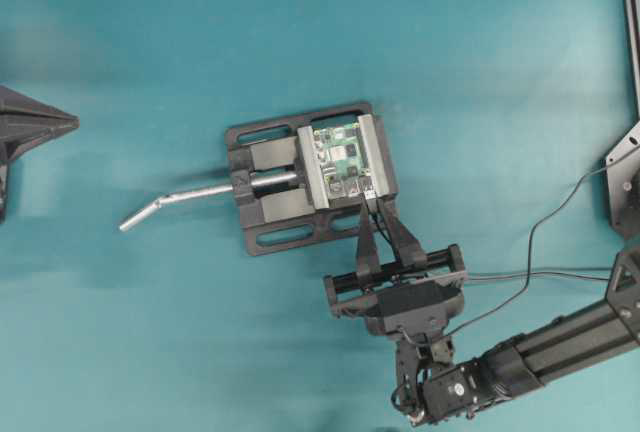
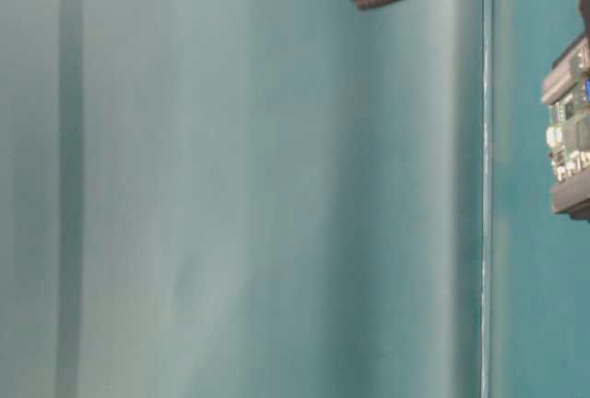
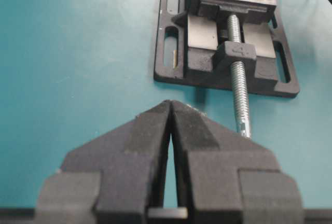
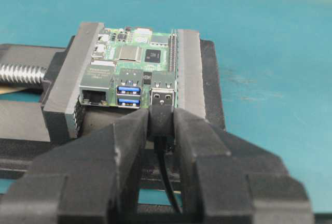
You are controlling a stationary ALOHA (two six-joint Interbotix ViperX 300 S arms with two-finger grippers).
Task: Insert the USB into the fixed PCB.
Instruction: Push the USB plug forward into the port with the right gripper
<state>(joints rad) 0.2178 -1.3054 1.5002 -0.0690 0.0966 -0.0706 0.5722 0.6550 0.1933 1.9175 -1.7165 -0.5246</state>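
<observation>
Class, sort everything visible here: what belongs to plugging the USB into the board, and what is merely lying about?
Belongs to the job:
the USB
the fixed PCB
right gripper, shut on the USB
black vise, clamping the PCB

Lying about:
left gripper, shut, holding nothing

This looks like a robotics laboratory bench: a plain teal table surface [image 1: 150,332] fills the frame, a black bench vise with grey jaws [image 1: 300,180] stands at the centre, and a black robot arm [image 1: 540,357] enters from the lower right.

Green PCB [image 4: 136,58], black vise [image 1: 270,202], teal table [image 1: 150,52].
</observation>
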